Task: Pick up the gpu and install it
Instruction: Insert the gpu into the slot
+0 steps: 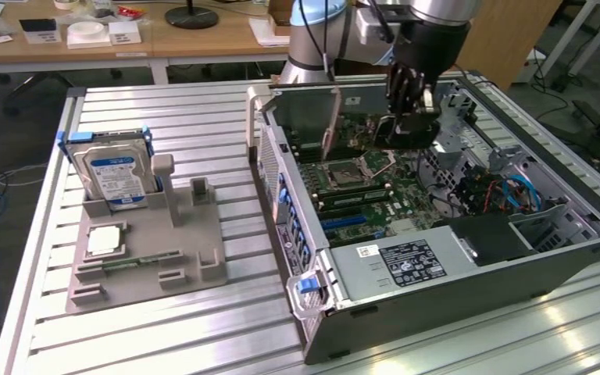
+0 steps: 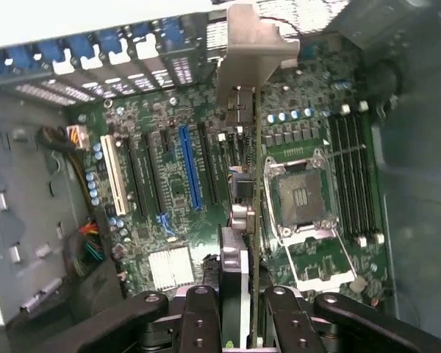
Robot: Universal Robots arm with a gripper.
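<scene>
Hard drive (image 1: pixel 112 176) sits on the holder (image 1: pixel 191 250) at the exterior view's left. Pickup done: my fingers (image 2: pixel 198 316) pinch the gpu (image 2: pixel 239 272) edge-on inside the case (image 1: pixel 467 273), above the motherboard (image 2: pixel 169 228), beside the CPU socket (image 2: pixel 301 195). Seating still to do, I judge.

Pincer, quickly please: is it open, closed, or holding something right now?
Pincer: closed on the gpu, which it holds edge-on over the motherboard.
</scene>
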